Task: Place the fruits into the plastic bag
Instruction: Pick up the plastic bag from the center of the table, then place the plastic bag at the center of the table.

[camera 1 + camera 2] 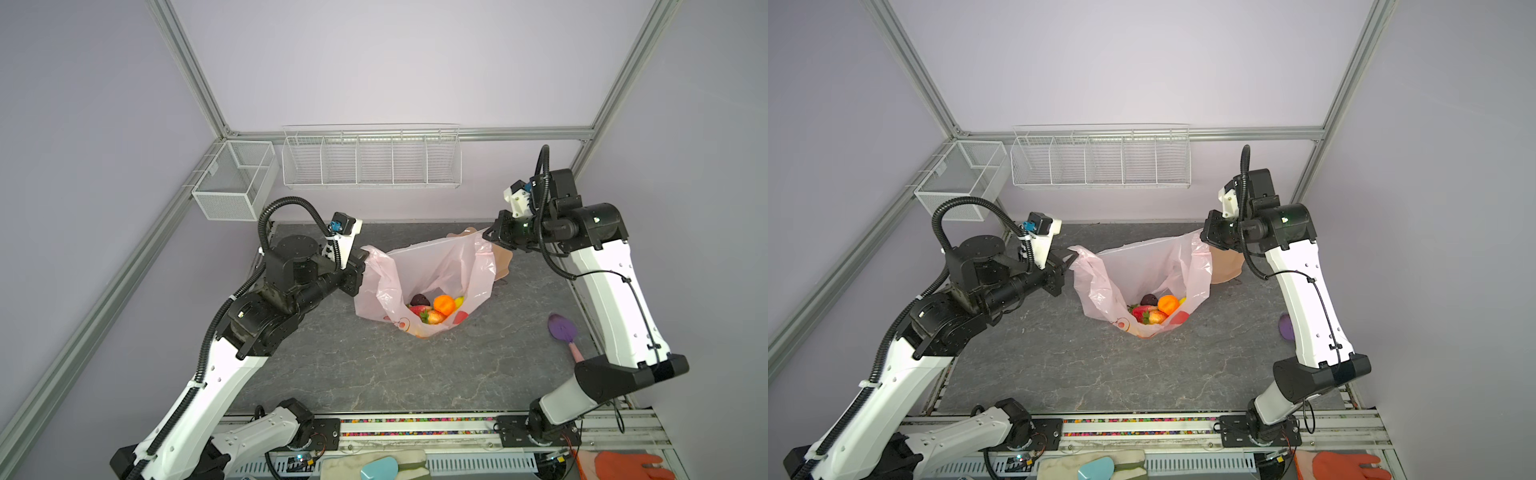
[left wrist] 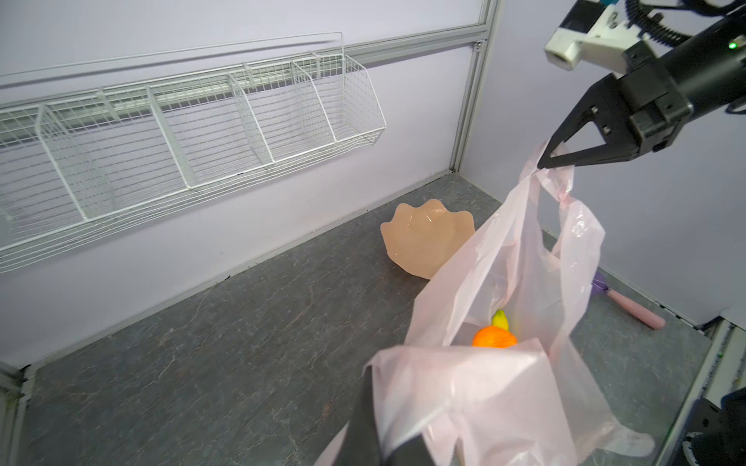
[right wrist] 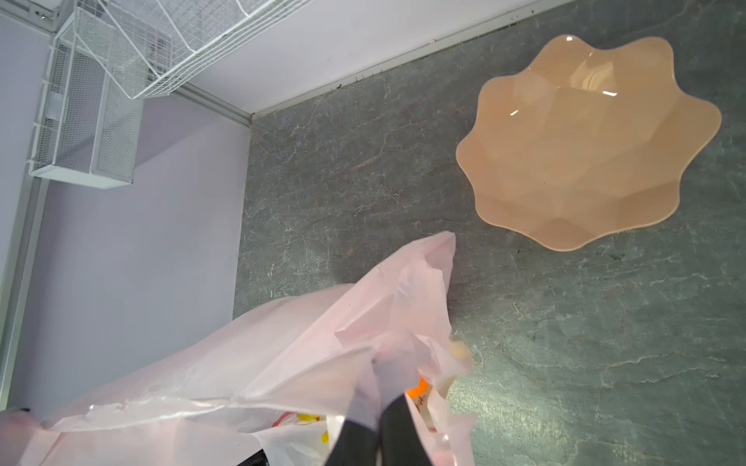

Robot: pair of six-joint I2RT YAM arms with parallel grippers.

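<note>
While the plastic bag (image 1: 432, 270) hangs open between the two arms, each of its two loop handles is pinched by one gripper. The left gripper (image 1: 365, 261) is closed on the handle at the bag's left side. The right gripper (image 1: 487, 235) is closed on the other handle, and in the left wrist view its tips (image 2: 545, 162) meet on the twisted film.

The bag is thin, crinkly and translucent, of a pale pink colour, with a small red and orange print low on its front. Its mouth is stretched wide and faces upward, so both top views look into it. It is over the middle of the grey marbled table top (image 1: 374, 374), a little toward the far edge. Whether its bottom touches the surface, I cannot tell.

The fruits lie close together at the bottom of the bag. There is an orange tangerine (image 1: 444, 304), a dark brown-purple fruit (image 1: 420, 299), a red strawberry (image 1: 417, 311), and a yellow fruit (image 1: 459, 301) just beside the tangerine.

A peach scalloped bowl (image 3: 585, 141) sits near the far right corner of the table top, partly hidden behind the bag in both top views. A purple spatula (image 1: 562, 327) with a pink handle lies near the right edge, well apart from the bag.
</note>
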